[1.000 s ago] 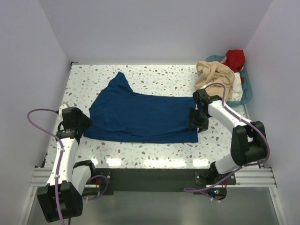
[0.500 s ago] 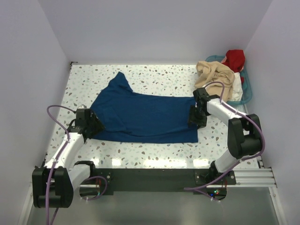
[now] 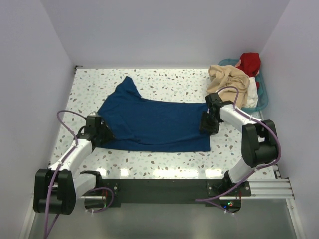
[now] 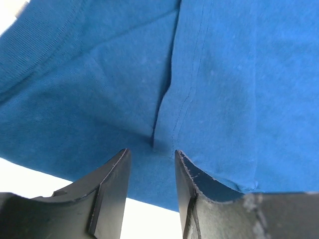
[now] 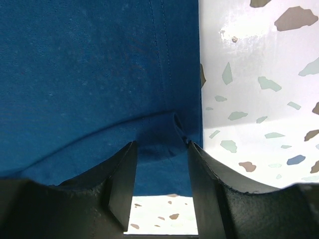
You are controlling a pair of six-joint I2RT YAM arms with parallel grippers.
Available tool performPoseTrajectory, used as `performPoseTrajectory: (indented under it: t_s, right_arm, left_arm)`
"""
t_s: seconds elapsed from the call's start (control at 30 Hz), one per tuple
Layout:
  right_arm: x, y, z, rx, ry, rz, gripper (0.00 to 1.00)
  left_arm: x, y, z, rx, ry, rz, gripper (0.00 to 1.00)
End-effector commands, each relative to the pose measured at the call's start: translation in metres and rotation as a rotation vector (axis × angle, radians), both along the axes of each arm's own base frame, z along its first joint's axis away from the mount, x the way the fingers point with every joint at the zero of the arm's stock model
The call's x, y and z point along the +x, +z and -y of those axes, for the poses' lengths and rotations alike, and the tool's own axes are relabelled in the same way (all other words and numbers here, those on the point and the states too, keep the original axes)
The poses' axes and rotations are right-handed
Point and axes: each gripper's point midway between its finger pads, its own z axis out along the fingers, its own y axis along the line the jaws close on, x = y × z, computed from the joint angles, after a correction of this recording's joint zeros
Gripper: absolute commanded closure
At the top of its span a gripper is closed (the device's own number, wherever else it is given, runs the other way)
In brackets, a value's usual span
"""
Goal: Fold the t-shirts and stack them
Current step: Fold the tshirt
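Navy t-shirt (image 3: 154, 124) lies spread; left tool (image 4: 150, 154) and right tool (image 5: 161, 147), low, half-open, straddle edges.

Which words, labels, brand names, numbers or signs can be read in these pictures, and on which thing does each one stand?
None can be read.
The blue t-shirt shows only plain cloth and seams in all three views.
The beige t-shirt, the red t-shirt and the teal basket show no print or label.
The speckled table carries only coloured flecks, no writing.
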Motion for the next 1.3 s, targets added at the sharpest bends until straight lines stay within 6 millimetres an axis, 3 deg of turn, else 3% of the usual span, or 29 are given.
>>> performPoseTrajectory:
  t_s: [0.0,0.67,1.13,1.27]
  right_arm:
    - [0.013,0.005,0.001,-0.009,-0.007,0.045,0.52]
    - [0.012,0.003,0.002,-0.012,-0.010,0.042,0.56]
    - [0.013,-0.002,0.005,-0.027,-0.015,0.025,0.56]
    - [0.014,-0.003,0.005,-0.029,-0.014,0.023,0.57]
  left_arm:
    - [0.005,-0.002,0.008,-0.026,-0.006,0.022,0.55]
    - [0.019,-0.012,0.021,-0.033,-0.036,0.017,0.76]
    - [0.023,0.009,0.021,-0.004,-0.031,0.021,0.73]
    - [0.023,0.005,0.021,-0.002,-0.034,0.007,0.74]
